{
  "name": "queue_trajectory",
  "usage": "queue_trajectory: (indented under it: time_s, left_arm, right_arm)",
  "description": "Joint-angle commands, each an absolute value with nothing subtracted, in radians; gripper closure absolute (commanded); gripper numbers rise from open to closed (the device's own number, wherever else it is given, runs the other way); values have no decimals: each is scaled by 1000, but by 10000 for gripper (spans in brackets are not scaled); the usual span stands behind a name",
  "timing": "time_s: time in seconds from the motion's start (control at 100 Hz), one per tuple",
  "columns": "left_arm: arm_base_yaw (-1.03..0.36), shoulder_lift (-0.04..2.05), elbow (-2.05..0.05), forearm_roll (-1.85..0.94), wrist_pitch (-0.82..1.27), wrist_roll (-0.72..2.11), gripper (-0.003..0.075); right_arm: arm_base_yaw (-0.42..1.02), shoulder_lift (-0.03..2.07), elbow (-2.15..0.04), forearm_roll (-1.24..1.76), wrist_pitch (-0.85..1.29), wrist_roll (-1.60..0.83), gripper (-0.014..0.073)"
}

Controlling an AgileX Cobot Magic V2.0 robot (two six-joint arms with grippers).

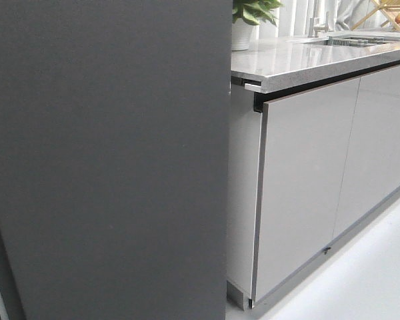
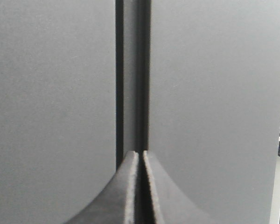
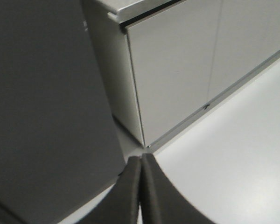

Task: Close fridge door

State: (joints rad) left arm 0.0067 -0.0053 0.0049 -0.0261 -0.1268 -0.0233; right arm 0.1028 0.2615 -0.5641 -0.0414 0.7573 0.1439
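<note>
fridge door (image 1: 107, 160) dark grey face filling view; left hand (image 2: 139, 161) closed, right hand (image 3: 141, 163) closed

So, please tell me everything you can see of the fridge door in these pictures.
The fridge door is a tall flat slab with a matte dark grey outer face, plain, with no handle in view. Only this outer face shows; no white lining or shelves appear. In the front view it fills the left side, its straight edge next to the light grey cabinet. In the left wrist view a narrow dark seam runs between two grey panels, and the shut left hand is at that seam; contact cannot be confirmed.
</note>
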Motion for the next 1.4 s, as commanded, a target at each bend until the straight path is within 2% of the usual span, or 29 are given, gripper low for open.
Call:
queue_trajectory:
  time_s: [0.0,0.18,0.62,0.8,1.39]
  left_arm:
    - [4,-15,40,-30,-200,-25,740]
    - [4,-15,40,-30,-200,-25,740]
    - [4,-15,40,-30,-200,-25,740]
    - [4,-15,40,-30,-200,-25,740]
    - [4,-15,40,-30,-200,-25,740]
  right_arm:
    - [64,196,-504,-43,624,143,639]
    - [-8,77,-317,0,471,143,639]
    - [-10,-31,41,-6,-33,143,639]
    - [-13,-31,37,-61,57,143,639]
    - [-13,-28,37,-61,59,143,639]
